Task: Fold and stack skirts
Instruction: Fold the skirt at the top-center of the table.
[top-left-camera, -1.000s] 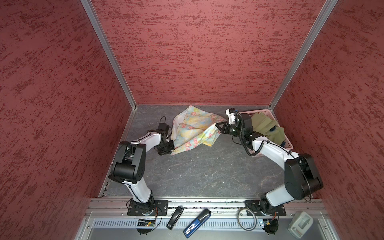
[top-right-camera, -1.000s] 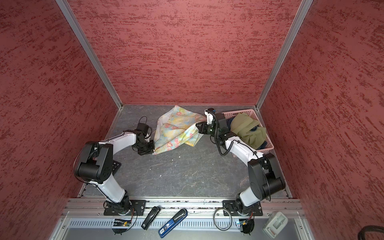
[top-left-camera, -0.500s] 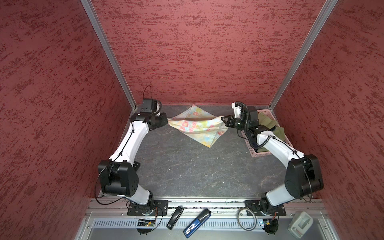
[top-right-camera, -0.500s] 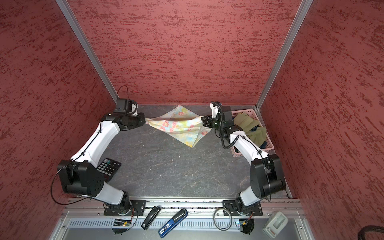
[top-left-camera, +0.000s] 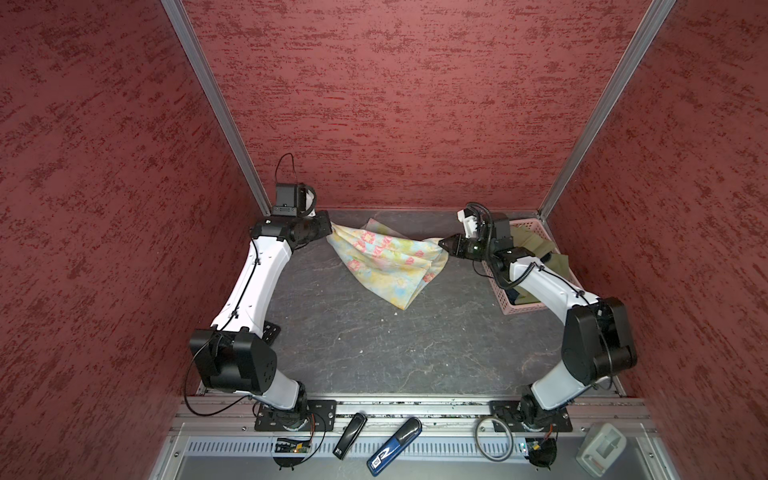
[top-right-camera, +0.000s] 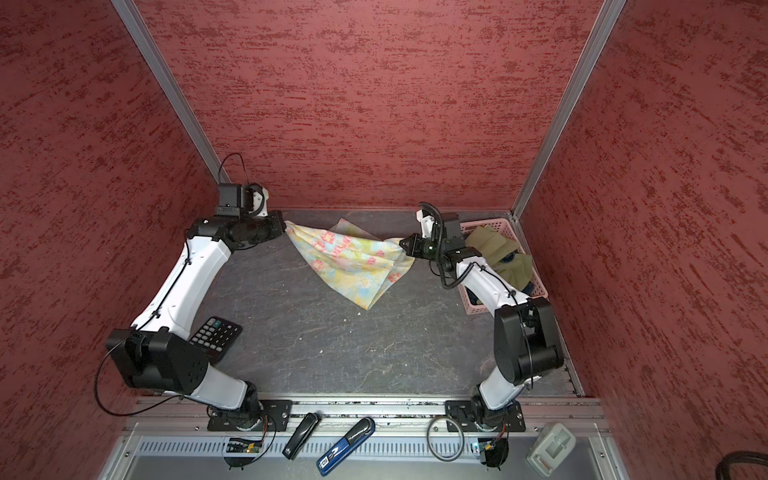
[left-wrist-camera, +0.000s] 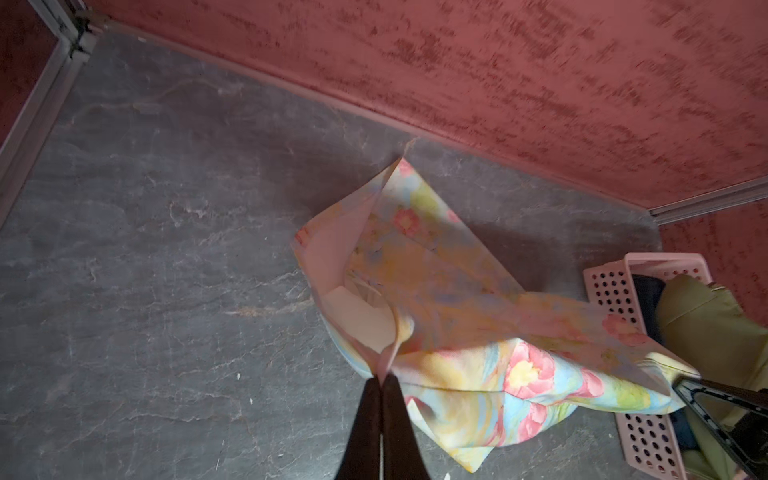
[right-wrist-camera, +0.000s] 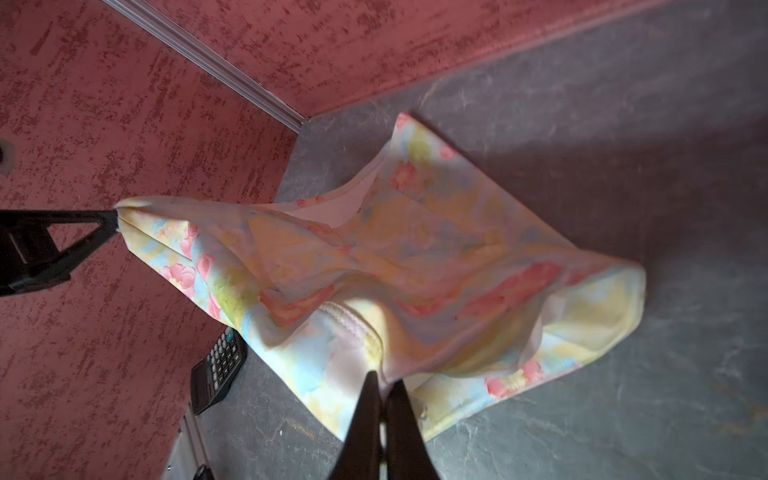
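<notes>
L claw is pinched shut on one corner of the floral skirt. R claw is pinched shut on the opposite corner. I get both grips in both top views.

The skirt is strung between them toward the back of the desk. Its top edge is taut and the rest sags to a point on the desk surface.

L wrist cam: jaws flat together w/ a thin fold of cloth at the tips. Pale lining shows inside the skirt, which the top views don't give. R wrist cam: tips closed on bunched cloth, plus the L claw side-on at the far corner.

Olive skirt is heaped in the pink basket at back right, behind the R arm. Denim skirt sits under it. It's clear only in L wrist cam; from above it's just a dark sliver.

Calculator lies by the L arm. It's plain in a top view and in R wrist cam, but mostly hidden behind the arm in a top view.
</notes>
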